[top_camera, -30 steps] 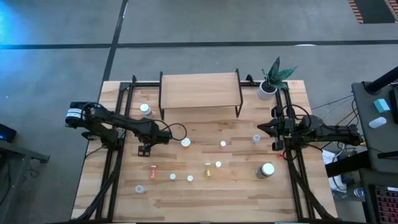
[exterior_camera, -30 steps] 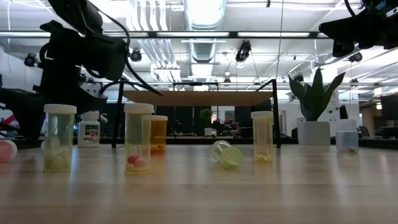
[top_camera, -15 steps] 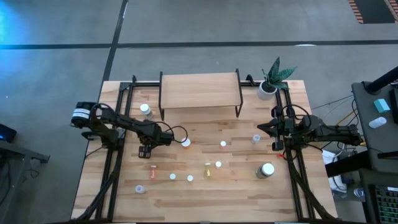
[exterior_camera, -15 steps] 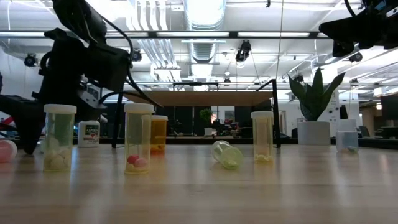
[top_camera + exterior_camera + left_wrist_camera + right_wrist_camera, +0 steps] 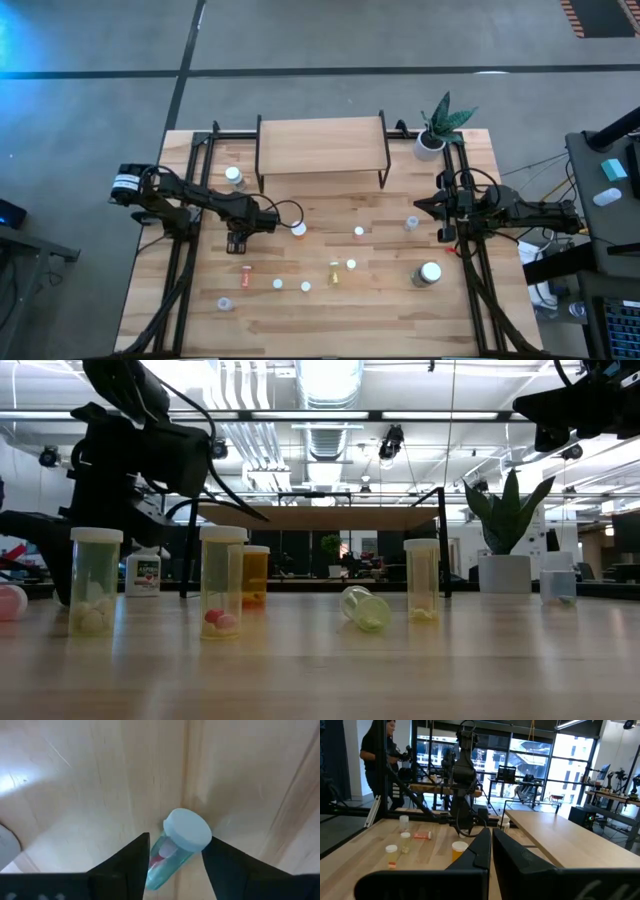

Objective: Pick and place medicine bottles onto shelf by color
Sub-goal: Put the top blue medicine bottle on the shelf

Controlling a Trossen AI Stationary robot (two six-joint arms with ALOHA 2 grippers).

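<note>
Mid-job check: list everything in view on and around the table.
bottles: about a dozen, mostly white caps, clear, orange, yellow, pink; scattered over the table, one by the shelf's left leg
shelf: one, light wood, black legs; far edge
plant: one, green, white pot; far right corner
table: one, wood planks
person: one, dark top; room beyond
left gripper: open, around a clear bottle
right gripper: shut, waiting at right

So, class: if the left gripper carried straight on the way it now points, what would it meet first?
The left gripper points down at a clear bottle with a pale cap that already sits between its fingers, so it would probably meet that first, then the wooden table beneath.
</note>
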